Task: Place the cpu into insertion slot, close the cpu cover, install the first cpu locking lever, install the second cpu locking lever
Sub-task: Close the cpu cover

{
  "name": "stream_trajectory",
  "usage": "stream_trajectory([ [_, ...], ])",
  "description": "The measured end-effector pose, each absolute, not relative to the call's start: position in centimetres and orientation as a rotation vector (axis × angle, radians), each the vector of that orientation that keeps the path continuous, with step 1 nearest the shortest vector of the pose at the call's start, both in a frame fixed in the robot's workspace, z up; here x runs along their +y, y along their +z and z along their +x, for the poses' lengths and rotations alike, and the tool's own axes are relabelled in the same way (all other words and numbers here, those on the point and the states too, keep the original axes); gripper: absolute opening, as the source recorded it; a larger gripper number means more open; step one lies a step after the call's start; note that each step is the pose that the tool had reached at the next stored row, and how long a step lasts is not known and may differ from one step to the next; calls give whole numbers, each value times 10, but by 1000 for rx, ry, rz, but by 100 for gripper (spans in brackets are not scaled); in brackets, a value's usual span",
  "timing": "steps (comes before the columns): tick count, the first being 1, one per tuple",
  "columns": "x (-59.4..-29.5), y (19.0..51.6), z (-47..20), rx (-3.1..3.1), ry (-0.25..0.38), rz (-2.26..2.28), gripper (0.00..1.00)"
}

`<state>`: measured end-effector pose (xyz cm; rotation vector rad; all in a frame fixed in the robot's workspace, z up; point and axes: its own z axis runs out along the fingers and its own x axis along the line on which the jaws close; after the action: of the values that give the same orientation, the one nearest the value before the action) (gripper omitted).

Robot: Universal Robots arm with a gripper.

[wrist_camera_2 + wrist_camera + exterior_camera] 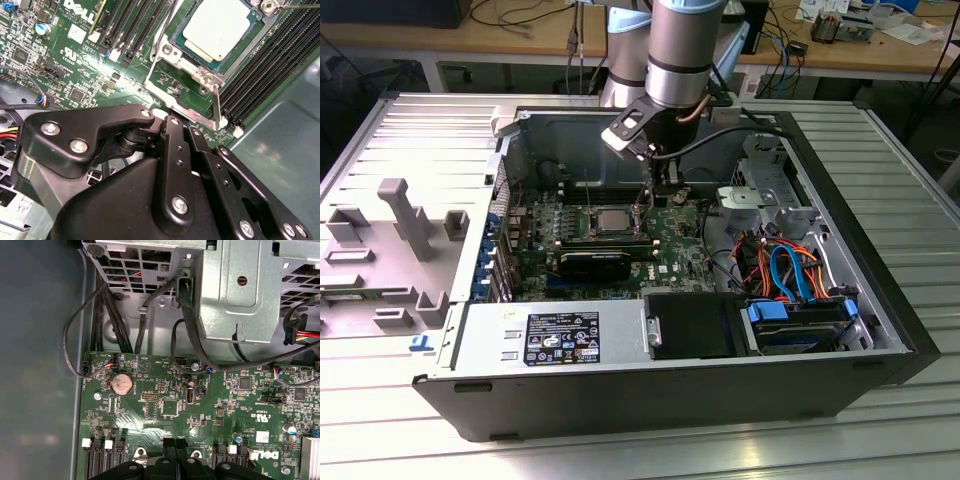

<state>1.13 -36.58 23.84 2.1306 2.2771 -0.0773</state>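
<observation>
The cpu point(220, 27), a flat square chip with a silvery top, lies in the insertion slot point(196, 54) on the green motherboard; in the exterior view the cpu point(610, 218) sits mid-board. The cpu cover point(170, 100), a thin silver frame with a window, stands tilted up off the slot's edge on the gripper's side, with green board showing through it. Thin lever wires point(586, 195) stick up beside the slot. My gripper point(180, 125) is shut with nothing visible between its fingers, its tips right beside the raised cover's outer edge. In the first wrist view the gripper point(176, 446) hangs over the board.
The work is inside an open computer case point(470, 330). Long black memory slots point(270, 65) flank the socket. A metal drive cage point(240, 295) and black cables point(190, 325) lie beyond the board edge. A black graphics card point(595, 262), power supply point(560, 335) and coloured cables point(790, 270) crowd the case.
</observation>
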Motion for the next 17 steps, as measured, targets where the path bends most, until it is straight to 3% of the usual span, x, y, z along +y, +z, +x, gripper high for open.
stream_trajectory([
  [17,-366,238,5,2277,-77,2130,11],
])
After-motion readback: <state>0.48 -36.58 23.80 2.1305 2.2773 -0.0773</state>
